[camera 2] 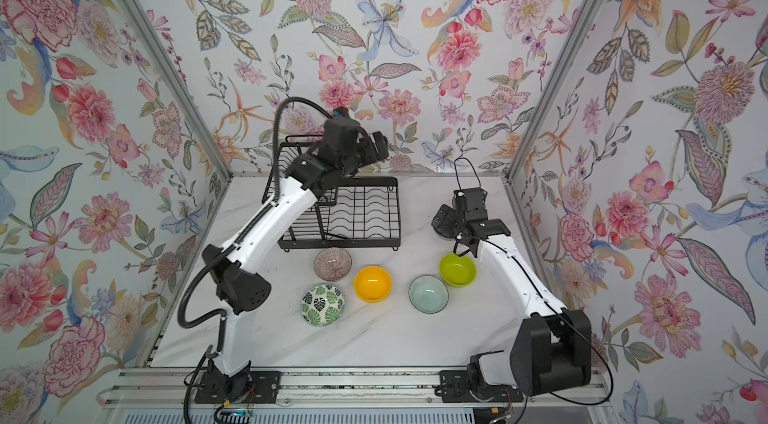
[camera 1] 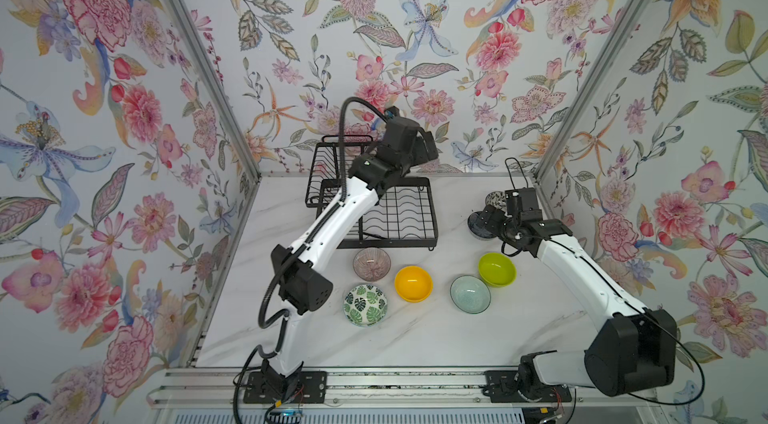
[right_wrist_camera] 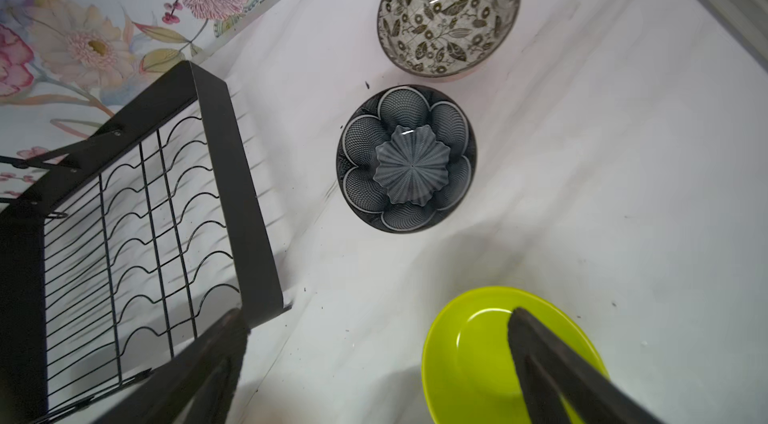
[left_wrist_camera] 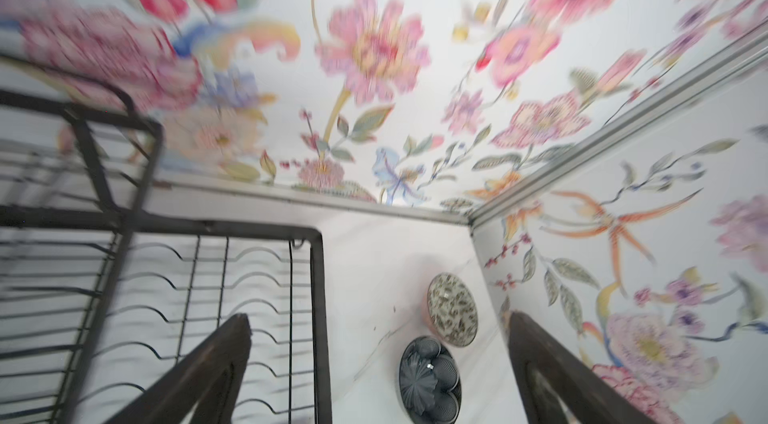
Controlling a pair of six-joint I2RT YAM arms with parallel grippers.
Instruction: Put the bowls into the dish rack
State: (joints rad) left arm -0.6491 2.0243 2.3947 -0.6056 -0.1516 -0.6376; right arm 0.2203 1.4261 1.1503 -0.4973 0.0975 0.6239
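A: Twelve o'clock is the back wall. Rack [camera 1: 409, 214] stands at eleven on the table [camera 1: 415, 339]. What shows of it is bare, though the left arm covers part of the raised basket. Bowl count?

B: Seven, all on the table. Ribbed bowl [camera 1: 371, 263], yellow bowl [camera 1: 413, 283] and leaf bowl [camera 1: 365, 304] run from mid-table to seven. Aqua bowl [camera 1: 470, 294] and lime bowl [camera 1: 497, 269] sit at four and three. Dark blue bowl [right_wrist_camera: 406, 158] and patterned bowl [right_wrist_camera: 449, 8] are at two, near the right wall.

A: Nothing loaded, then. Grippers?

B: Left gripper [left_wrist_camera: 379, 318] is high over the rack's back half. Its wrist view is smeared, but the fingers stand wide apart with nothing between them. Right gripper [right_wrist_camera: 377, 313] is also spread and empty. In both top views it hangs over the dark blue bowl and hides part of it.

A: Step in hand?

B: My reading is the first pick: right arm, dark blue bowl. The right wrist view puts that bowl ahead of the fingers, not between them. The lime bowl lies under one finger.

A: And the next move?

B: Come down with one finger inside the rim and one outside, then close on the wall. Mind the patterned bowl, just beside at one o'clock of it with a narrow gap. Then carry toward nine and stand the bowl in a wavy slot of the lower tray. The left arm likely needs to clear the rack first.
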